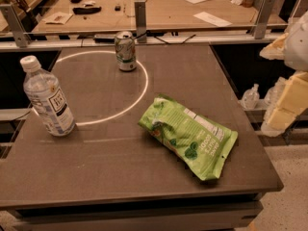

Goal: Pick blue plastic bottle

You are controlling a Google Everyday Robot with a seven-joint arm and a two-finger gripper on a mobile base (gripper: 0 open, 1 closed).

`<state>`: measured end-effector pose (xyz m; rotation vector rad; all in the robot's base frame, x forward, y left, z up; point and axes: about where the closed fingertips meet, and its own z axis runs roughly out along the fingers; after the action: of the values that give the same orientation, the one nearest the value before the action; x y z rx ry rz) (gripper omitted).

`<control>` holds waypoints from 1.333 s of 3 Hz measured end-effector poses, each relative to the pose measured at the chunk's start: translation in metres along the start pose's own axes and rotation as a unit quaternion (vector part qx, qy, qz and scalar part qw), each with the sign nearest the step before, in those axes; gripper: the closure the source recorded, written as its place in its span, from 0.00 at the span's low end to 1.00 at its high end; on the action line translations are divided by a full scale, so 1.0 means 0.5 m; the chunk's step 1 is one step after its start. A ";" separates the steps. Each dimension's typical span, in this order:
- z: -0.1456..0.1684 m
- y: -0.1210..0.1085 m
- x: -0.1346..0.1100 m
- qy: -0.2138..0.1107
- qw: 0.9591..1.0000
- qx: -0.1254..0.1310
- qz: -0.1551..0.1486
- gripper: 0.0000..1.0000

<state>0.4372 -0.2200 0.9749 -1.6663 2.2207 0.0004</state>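
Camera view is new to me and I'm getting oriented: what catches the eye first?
A bright green snack bag lies crumpled right of centre on the dark table. The blue plastic bottle stands upright at the left edge, a soda can at the back. The pincer hangs off the table's right side.

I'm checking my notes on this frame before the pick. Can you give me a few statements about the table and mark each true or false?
1. The blue plastic bottle stands upright near the left edge of the table. True.
2. The soda can lies on its side. False: it stands upright near the far edge.
3. The green bag lies flat, to the right of the bottle. True.
4. The gripper touches the bottle. False: it is at the view's right edge, beyond the table.
5. The bottle has no cap. False: its white cap is on.
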 end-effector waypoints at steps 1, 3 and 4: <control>0.010 -0.013 0.034 -0.087 0.994 -0.008 0.061 0.00; 0.020 -0.023 0.032 -0.279 0.952 0.006 0.122 0.00; 0.019 -0.014 -0.016 -0.377 0.916 0.002 0.134 0.00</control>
<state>0.4481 -0.2125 0.9700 -1.0686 1.7976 0.6034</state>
